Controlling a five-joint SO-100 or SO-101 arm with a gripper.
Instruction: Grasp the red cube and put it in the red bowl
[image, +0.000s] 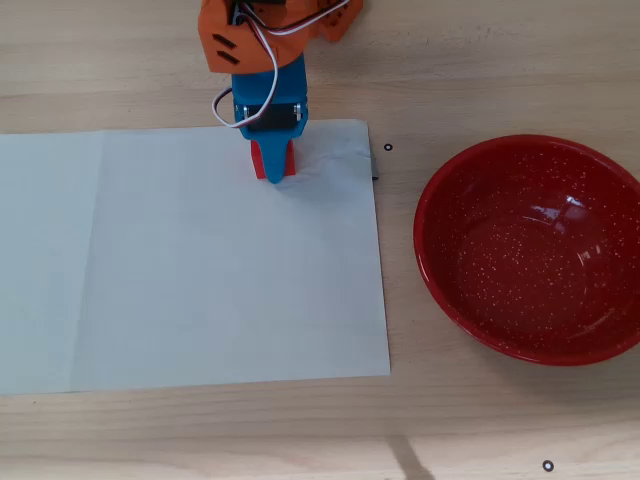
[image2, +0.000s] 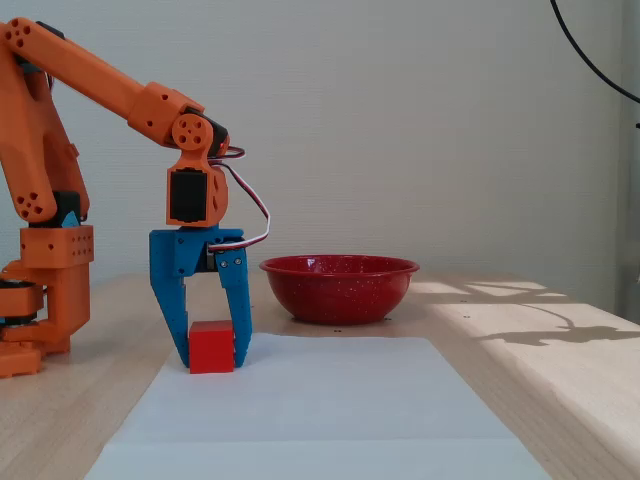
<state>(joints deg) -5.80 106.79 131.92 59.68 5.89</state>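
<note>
We see the gripper (image2: 212, 362) clamped on the red cube (image2: 211, 348), cube resting on paper sheet (image: 200, 280) nr its far edge; red bowl (image: 535, 250) sits w/ nothing inside by bench's right edge.

No words, numbers or brand names can be read in either view. Nothing is written on the white paper (image: 200, 270), and nothing is printed on the red bowl (image: 530, 250), where only tiny white specks are seen. No label is seen on the orange arm (image2: 60, 150) or on the red cube (image2: 211, 347).
</note>
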